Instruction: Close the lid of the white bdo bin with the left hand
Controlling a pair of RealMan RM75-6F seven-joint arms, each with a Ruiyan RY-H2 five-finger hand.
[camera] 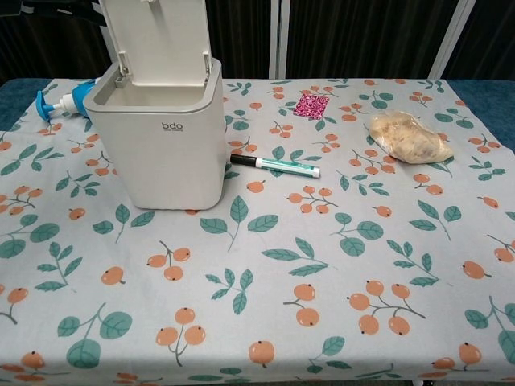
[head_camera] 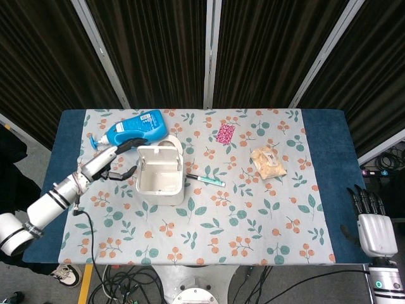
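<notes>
**Lighting / image quality**

Both views bright and even, diffuse light from overhead. Table cloth well exposed, no blown highlights; the white bin casts a soft, short shadow at its base. Dark curtains behind go near black, with little detail. Head view is sharp centre-frame and slightly soft around the fingers. Chest view is crisp, with mild wide-angle stretch at the edges.

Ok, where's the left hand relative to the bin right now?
In the head view the left hand is at the white bin's left side, fingers reaching the raised lid, just below the blue bottle.
</notes>
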